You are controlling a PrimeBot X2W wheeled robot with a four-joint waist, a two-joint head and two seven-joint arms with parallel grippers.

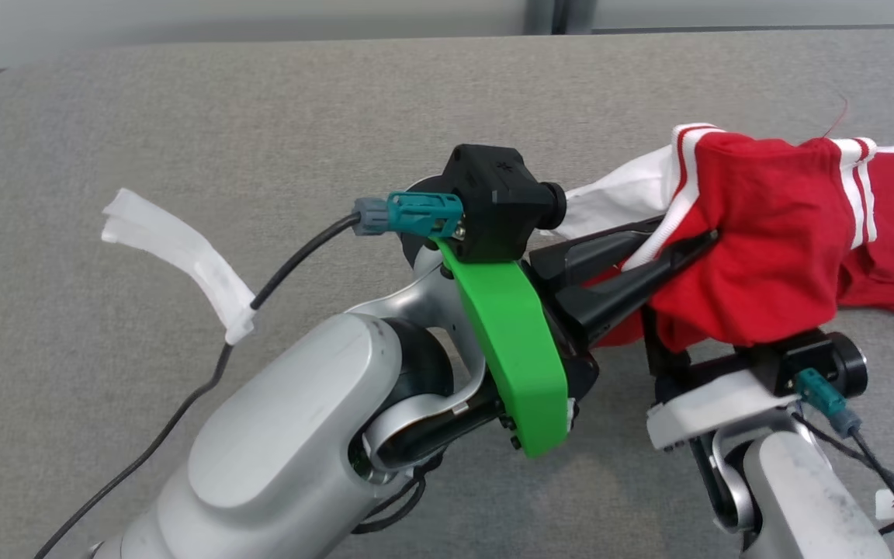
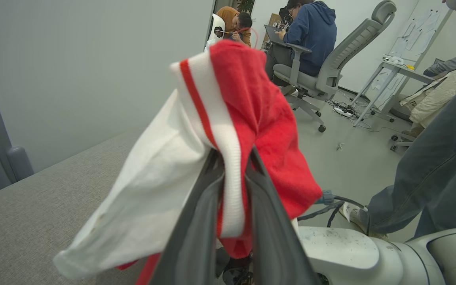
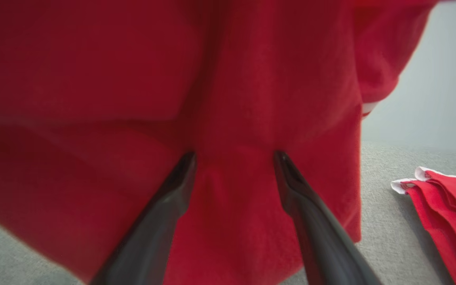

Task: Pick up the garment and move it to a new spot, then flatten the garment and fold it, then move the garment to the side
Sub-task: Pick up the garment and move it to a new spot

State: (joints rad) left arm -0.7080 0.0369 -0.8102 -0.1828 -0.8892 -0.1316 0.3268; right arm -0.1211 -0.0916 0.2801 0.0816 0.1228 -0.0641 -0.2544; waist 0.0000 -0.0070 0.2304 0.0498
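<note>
Above the grey fabric bench (image 1: 261,116) the left gripper (image 2: 234,154) pinches the striped hem of the red garment (image 1: 757,233), the right gripper (image 3: 234,156) spreads its jaws under it, and an office chair (image 2: 350,47) stands beyond.

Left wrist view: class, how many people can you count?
3: one in an orange top at the back, one in a blue hoodie on the office chair, one in grey trousers at the right edge. Others may be hidden.
</note>
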